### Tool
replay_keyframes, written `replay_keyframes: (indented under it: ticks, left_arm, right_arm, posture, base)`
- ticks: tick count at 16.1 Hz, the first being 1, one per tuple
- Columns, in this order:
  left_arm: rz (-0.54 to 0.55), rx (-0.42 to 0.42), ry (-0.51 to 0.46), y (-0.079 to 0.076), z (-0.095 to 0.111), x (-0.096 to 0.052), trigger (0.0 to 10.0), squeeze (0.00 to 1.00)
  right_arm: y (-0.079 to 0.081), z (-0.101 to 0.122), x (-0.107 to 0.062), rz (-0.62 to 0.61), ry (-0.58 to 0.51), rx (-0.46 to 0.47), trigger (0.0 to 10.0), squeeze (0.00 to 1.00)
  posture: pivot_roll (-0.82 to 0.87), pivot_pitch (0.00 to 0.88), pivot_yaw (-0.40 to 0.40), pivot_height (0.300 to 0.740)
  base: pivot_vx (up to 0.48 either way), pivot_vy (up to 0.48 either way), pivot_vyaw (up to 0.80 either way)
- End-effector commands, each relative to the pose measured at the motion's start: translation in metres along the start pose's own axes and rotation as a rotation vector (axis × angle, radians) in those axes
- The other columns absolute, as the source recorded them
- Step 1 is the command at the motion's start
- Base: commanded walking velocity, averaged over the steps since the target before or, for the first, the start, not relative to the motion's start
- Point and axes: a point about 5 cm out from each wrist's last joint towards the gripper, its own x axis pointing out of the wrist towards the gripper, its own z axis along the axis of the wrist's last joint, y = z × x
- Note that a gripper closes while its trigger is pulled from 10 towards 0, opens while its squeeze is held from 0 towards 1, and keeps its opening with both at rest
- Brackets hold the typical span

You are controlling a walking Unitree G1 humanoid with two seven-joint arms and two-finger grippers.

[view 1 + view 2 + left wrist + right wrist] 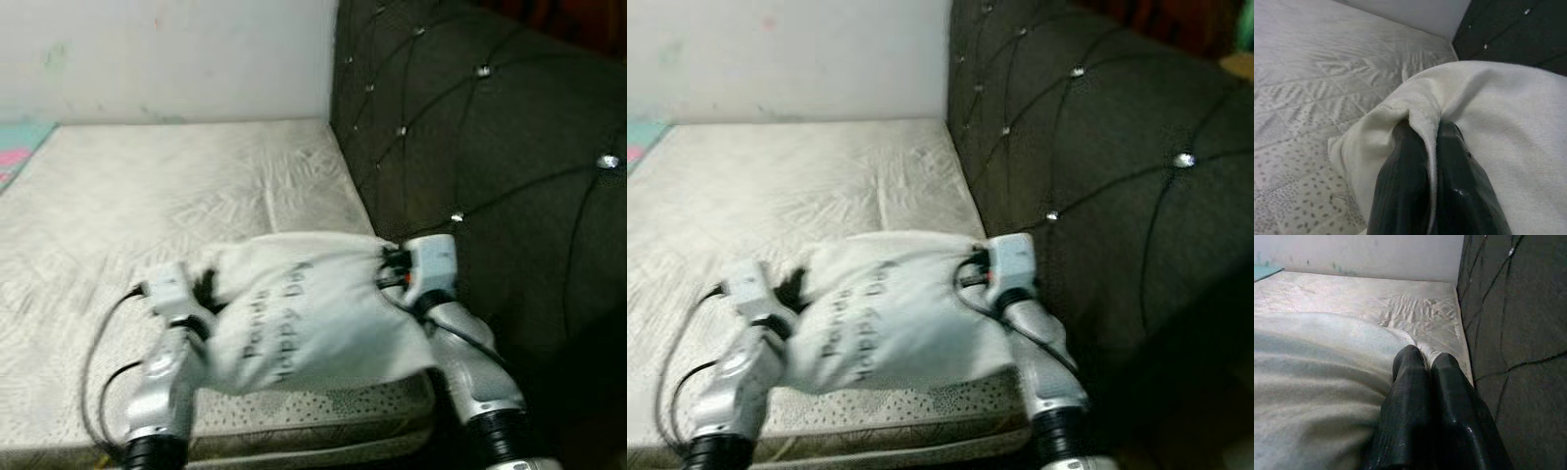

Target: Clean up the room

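A white pillow [304, 313] printed with dark words hangs between my two arms over the mattress's near right corner. My left gripper [1425, 137] is shut on a pinched fold at the pillow's left end, the cloth pressed between its black fingers [1400, 181]. My right gripper [1425, 362] is shut on the pillow's right end, close to the dark headboard. In the head views the left wrist [171, 289] and the right wrist [426, 264] stand at either side of the pillow [887, 318].
A bare quilted mattress [147, 196] stretches ahead to a white wall [167, 59]. A dark tufted headboard [490, 147] with shiny studs rises along the right. A teal and pink cloth [20, 147] lies at the far left edge.
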Motion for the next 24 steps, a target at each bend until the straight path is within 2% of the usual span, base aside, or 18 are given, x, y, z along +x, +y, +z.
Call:
replay_keyframes:
  ticks: [1, 8, 10, 11, 13, 14, 15, 16, 17, 18, 19, 20, 22, 23, 24]
  left_arm:
    - [0.003, 0.02, -0.027, 0.003, 0.009, 0.002, 10.0, 0.0]
    - [0.006, 0.023, -0.023, 0.003, 0.009, 0.003, 10.0, 0.0]
    - [0.031, 0.047, -0.005, 0.006, 0.007, 0.004, 10.0, 0.0]
    - [0.059, 0.063, 0.009, 0.01, 0.005, 0.004, 10.0, 0.0]
    - [0.187, 0.104, 0.03, 0.039, 0.008, 0.004, 10.0, 0.0]
    - [0.206, 0.104, 0.026, 0.046, 0.012, 0.005, 10.0, 0.0]
    - [0.233, 0.116, 0.019, 0.059, 0.022, 0.01, 10.0, 0.0]
    - [0.251, 0.124, 0.024, 0.066, 0.026, 0.012, 10.0, 0.0]
    - [0.298, 0.14, 0.029, 0.079, 0.036, 0.016, 10.0, 0.0]
    - [0.326, 0.156, 0.051, 0.086, 0.042, 0.021, 10.0, 0.0]
    - [0.34, 0.148, 0.046, 0.09, 0.05, 0.026, 10.0, 0.0]
    - [0.337, 0.158, 0.06, 0.089, 0.051, 0.029, 10.0, 0.0]
    - [0.326, 0.128, 0.004, 0.082, 0.076, 0.044, 10.0, 0.0]
    - [0.321, 0.13, -0.144, 0.069, 0.121, 0.056, 10.0, 0.0]
    - [0.307, 0.148, -0.216, 0.06, 0.143, 0.06, 10.0, 0.0]
  right_arm:
    - [0.01, 0.025, 0.007, 0.031, -0.106, -0.01, 10.0, 0.0]
    - [0.01, 0.025, 0.008, 0.035, -0.108, -0.014, 10.0, 0.0]
    - [0.011, 0.025, 0.008, 0.043, -0.107, -0.013, 10.0, 0.0]
    - [0.013, 0.025, 0.008, 0.058, -0.101, -0.026, 10.0, 0.0]
    - [0.017, 0.022, 0.014, 0.118, -0.061, -0.099, 10.0, 0.0]
    - [0.019, 0.02, 0.016, 0.135, -0.042, -0.126, 10.0, 0.0]
    - [0.023, 0.015, 0.023, 0.176, 0.013, -0.186, 10.0, 0.0]
    - [0.026, 0.014, 0.027, 0.196, 0.034, -0.202, 10.0, 0.0]
    - [0.031, 0.016, 0.036, 0.217, 0.055, -0.223, 10.0, 0.0]
    - [0.037, 0.019, 0.045, 0.224, 0.067, -0.225, 10.0, 0.0]
    - [0.043, 0.029, 0.056, 0.203, 0.06, -0.187, 10.0, 0.0]
    - [0.045, 0.033, 0.06, 0.191, 0.064, -0.148, 10.0, 0.0]
    - [0.051, 0.058, 0.074, 0.148, 0.025, -0.134, 10.0, 0.0]
    - [0.053, 0.096, 0.085, 0.102, -0.083, -0.071, 10.0, 0.0]
    - [0.053, 0.117, 0.088, 0.09, -0.154, -0.046, 10.0, 0.0]
  posture:
    - [-0.12, 0.0, -0.026, 0.74]
    - [-0.12, 0.0, -0.027, 0.74]
    - [-0.12, 0.0, -0.027, 0.74]
    - [-0.12, 0.0, -0.029, 0.74]
    - [-0.11, 0.0, -0.038, 0.74]
    - [-0.11, 0.0, -0.04, 0.74]
    - [-0.1, 0.0, -0.049, 0.74]
    - [-0.1, 0.0, -0.053, 0.74]
    - [-0.1, 0.0, -0.063, 0.74]
    - [-0.1, 0.0, -0.067, 0.74]
    - [-0.1, 0.0, -0.075, 0.74]
    - [-0.1, 0.0, -0.079, 0.74]
    - [-0.1, 0.0, -0.087, 0.74]
    - [-0.09, 0.0, -0.092, 0.74]
    - [-0.09, 0.0, -0.096, 0.74]
  base:
    - [0.0, 0.0, 0.0]
    - [0.0, 0.0, 0.0]
    - [0.0, 0.0, 0.0]
    - [0.0, 0.0, 0.0]
    - [0.0, 0.0, 0.0]
    - [0.0, 0.0, 0.0]
    - [0.0, 0.0, 0.0]
    - [0.0, 0.0, 0.0]
    - [0.0, 0.0, 0.0]
    - [0.0, 0.0, 0.0]
    - [0.0, 0.0, 0.0]
    - [0.0, 0.0, 0.0]
    - [0.0, 0.0, 0.0]
    - [0.0, 0.0, 0.0]
    - [0.0, 0.0, 0.0]
